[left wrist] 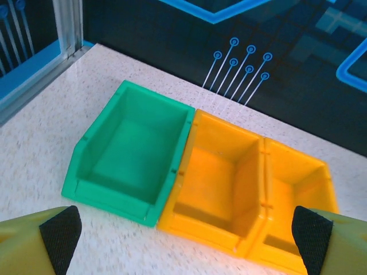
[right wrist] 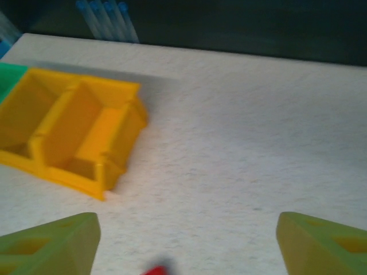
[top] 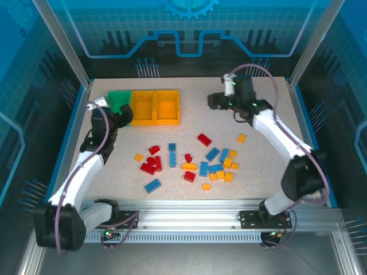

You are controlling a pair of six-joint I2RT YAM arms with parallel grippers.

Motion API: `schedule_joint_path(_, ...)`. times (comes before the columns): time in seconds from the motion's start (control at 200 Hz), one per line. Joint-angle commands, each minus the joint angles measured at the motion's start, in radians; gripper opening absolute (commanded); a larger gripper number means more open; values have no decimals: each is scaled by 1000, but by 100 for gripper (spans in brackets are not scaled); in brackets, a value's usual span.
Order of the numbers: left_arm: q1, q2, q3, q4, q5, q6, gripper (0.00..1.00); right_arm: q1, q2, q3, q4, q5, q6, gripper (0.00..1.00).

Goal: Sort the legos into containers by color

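The bins (left wrist: 255, 172) and bricks (top: 204, 139) are smooth, glossy plastic. The tabletop (right wrist: 258, 143) looks matt and finely speckled. The left fingers (left wrist: 20, 249) carry black, rough-textured pads (left wrist: 60, 235). The front rail (top: 189, 216) is brushed metal.

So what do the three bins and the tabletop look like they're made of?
The green bin and the two yellow-orange bins look like moulded plastic: smooth and slightly glossy, with thin walls, ribbed rims and soft highlights. The tabletop looks hard and matte, pale with fine dark speckles. It may be laminate or a stone-look composite, but the look alone doesn't settle which.
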Motion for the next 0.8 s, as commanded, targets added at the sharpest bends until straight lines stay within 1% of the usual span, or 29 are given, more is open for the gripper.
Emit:
schedule_joint_path(0.0,-22,-52,-33,-306,-19,-156,99,76,164,153,-314,-16,93,75)
schedule_joint_path(0.155,-28,-131,-99,-358,-21,-201,99,165,338,302,-353,12,150,74)
schedule_joint_path(0.255,-28,-165,-129,-378,1,-213,99,199,430,376,-363,21,178,74)
schedule_joint_path(0.34,-29,-193,-140,-408,-4,-231,99,222,487,426,-365,30,193,74)
schedule_joint_path(0.455,-30,-224,-168,-410,18,-235,99,235,545,477,-352,24,218,74)
schedule_joint_path(0.555,-30,-234,-180,-436,16,-239,99,239,603,529,-343,14,240,74)
schedule_joint_path(0.705,-30,-237,-190,-471,26,-250,99,240,713,649,-350,38,256,73)
schedule_joint_path(0.795,-30,-240,-198,-480,29,-255,99,240,781,726,-347,23,253,72)
